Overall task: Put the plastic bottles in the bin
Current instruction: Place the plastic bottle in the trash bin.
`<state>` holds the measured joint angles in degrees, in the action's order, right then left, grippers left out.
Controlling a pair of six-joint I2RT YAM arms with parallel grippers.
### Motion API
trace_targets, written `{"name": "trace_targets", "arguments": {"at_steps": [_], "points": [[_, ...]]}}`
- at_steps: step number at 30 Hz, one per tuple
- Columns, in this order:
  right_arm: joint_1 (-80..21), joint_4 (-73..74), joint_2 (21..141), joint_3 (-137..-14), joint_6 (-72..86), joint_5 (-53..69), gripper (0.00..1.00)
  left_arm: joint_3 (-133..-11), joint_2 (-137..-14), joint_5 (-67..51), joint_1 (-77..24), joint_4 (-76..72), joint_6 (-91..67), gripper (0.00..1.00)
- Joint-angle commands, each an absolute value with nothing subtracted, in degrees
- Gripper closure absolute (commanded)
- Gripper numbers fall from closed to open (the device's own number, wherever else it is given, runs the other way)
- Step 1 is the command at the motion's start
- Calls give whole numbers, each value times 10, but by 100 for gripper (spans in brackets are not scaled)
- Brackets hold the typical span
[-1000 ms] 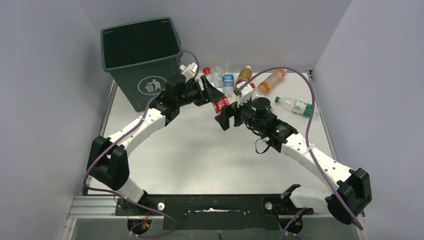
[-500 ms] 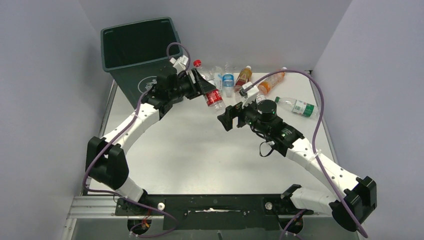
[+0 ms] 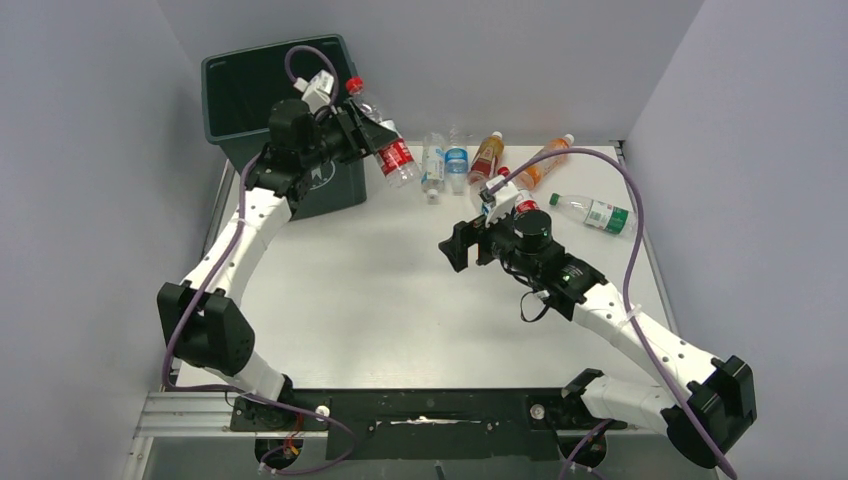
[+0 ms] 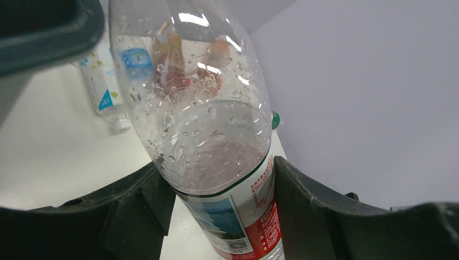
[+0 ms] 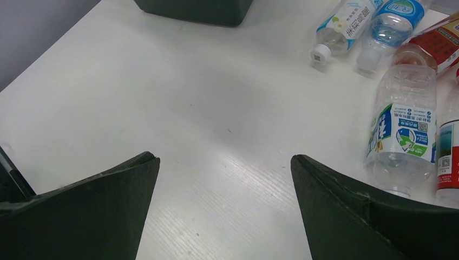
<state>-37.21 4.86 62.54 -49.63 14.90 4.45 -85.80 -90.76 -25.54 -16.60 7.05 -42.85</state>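
My left gripper (image 3: 376, 138) is shut on a clear bottle (image 3: 396, 158) with a red label and red cap. It holds the bottle in the air at the right rim of the dark green bin (image 3: 240, 90). In the left wrist view the bottle (image 4: 205, 119) fills the space between the fingers, with the bin's rim (image 4: 43, 32) at the upper left. My right gripper (image 3: 456, 246) is open and empty above the bare table (image 5: 224, 160). Several bottles lie at the back: a white-labelled one (image 3: 432, 160), a blue-labelled one (image 3: 456, 160), two orange ones (image 3: 545, 162) and a green-labelled one (image 3: 597, 213).
In the right wrist view a clear bottle (image 5: 403, 130) with a blue and green label lies just right of the fingers. More bottles (image 5: 392, 21) lie behind it. The bin's base (image 5: 195, 11) is at the far edge. Grey walls enclose the table on three sides.
My left arm has lifted the red-labelled bottle up and to the left, from the middle of the table to the bin's right rim. The right gripper stayed open and shifted slightly.
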Motion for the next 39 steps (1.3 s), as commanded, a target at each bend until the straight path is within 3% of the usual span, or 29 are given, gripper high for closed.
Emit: {"name": "trace_targets", "arguments": {"at_steps": [1,12,27,39], "points": [[-376,24,611,-490,156,33,2,-910,-884,-288,-124,64,-407,58],[-327,130,656,-533,153,-62,2,-985,-882,-309,22,68,-394,57],[-181,148,783,-529,172,-30,0,-1052,-916,-297,107,35,-377,57],[-148,103,880,-547,142,-10,16,-1084,-962,-259,130,16,-348,57]]}}
